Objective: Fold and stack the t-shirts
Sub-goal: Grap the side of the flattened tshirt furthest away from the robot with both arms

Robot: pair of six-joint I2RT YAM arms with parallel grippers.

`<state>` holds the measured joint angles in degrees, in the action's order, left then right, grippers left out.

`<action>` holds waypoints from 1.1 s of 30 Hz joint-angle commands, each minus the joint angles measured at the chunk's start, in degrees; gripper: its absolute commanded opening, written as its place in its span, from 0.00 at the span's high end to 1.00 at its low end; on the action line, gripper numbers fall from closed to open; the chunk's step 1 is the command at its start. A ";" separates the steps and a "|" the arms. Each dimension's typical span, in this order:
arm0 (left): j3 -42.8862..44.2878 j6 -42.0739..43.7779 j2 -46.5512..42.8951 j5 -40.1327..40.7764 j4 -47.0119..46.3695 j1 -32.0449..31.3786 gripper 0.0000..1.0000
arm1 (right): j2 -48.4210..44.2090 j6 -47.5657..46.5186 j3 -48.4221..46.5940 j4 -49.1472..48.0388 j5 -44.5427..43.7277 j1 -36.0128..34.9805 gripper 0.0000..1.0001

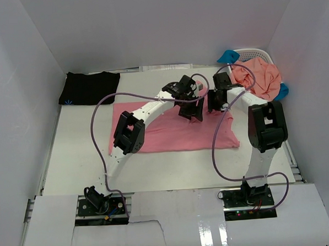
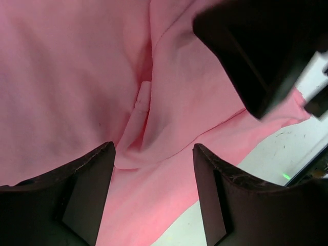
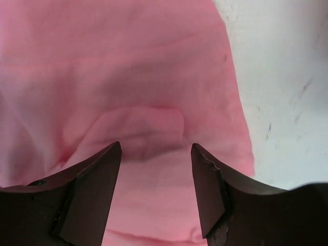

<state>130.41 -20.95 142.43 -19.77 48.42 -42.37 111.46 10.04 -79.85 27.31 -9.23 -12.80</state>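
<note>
Top view, the cloth: the rose-pink t-shirt (image 1: 176,134) lies spread across the middle of the table (image 1: 78,155), its long side running left to right.
Top view, the arms: the left gripper (image 1: 190,108) and the right gripper (image 1: 216,101) hang side by side over the shirt's far right part, close to each other.
Top view, the rest: the black t-shirt (image 1: 88,87) sits folded at the far left. The salmon-orange t-shirt (image 1: 256,77) and the bright blue t-shirt (image 1: 228,56) spill from the basket (image 1: 263,53) at the far right.
Left wrist, jaws: wide apart and gripping nothing. A raised crease of pink runs up between the fingers (image 2: 87,174), and the other gripper looms at upper right.
Left wrist, the move: I'd judge a pinch is coming. Drop straight onto that crease and take one layer cleanly, because the neighbour is very near and could be bumped.
Right wrist, jaws: parted and empty, with a soft hump of pink cloth between the fingers (image 3: 95,174) and bare table off to the right.
Right wrist, the move: close on the hump, not the flat cloth beside it, or the pads will probably slide off.
Both together: grip level with each other and lift evenly, so the fold line falls straight and not skewed.
</note>
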 commanded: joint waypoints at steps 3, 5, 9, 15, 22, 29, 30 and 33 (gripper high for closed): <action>3.01 2.49 -1.63 3.50 -0.96 -0.08 0.27 | -10.64 2.25 7.33 -4.72 0.89 0.14 0.38; 2.49 2.84 -1.98 4.12 -1.66 -0.08 0.27 | -13.80 2.79 11.27 -5.60 1.67 0.14 0.39; 2.04 4.16 -2.07 5.44 -3.50 -0.08 0.27 | -19.07 3.93 17.35 -8.06 3.69 0.05 0.54; 3.09 6.88 -0.49 5.27 -4.91 0.01 0.28 | -16.90 4.72 20.96 -9.55 11.42 0.05 0.89; 3.45 9.43 1.09 2.45 -6.06 0.01 0.28 | -13.81 5.78 24.30 -12.28 16.70 0.05 0.92; 3.01 11.98 1.53 1.49 -7.55 0.01 0.29 | -13.46 5.86 26.94 -12.46 16.62 0.05 0.92; 2.92 12.07 1.45 1.05 -7.55 0.09 0.30 | -13.64 5.86 27.21 -12.46 16.62 0.05 0.92; 2.83 12.25 1.53 1.05 -7.73 0.01 0.36 | -14.34 5.60 28.26 -12.46 16.27 -0.03 0.92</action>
<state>132.18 -10.20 143.26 -17.17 41.89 -42.26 97.19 15.77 -54.02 13.78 6.98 -12.60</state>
